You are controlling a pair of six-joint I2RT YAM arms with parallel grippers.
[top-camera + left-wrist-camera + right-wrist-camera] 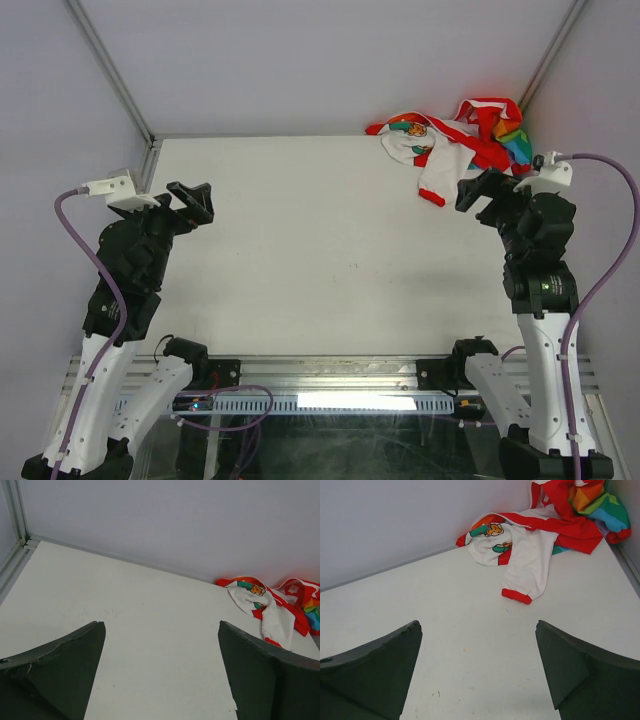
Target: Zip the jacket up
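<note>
The jacket [450, 145] lies crumpled in the far right corner of the table, white with red trim, cartoon prints and a rainbow-striped part. One white sleeve with a red cuff [516, 595] points toward the near side. The jacket also shows in the left wrist view [272, 611] at the right and in the right wrist view [540, 535] at the top. Its zipper is hidden in the folds. My right gripper [472, 190] is open and empty, just near of the jacket. My left gripper [195, 203] is open and empty, far off at the table's left.
The white table [320, 250] is bounded by grey walls at the back and sides, with a metal rail [150, 160] along its far left edge. The jacket is pressed against the back wall and the right wall.
</note>
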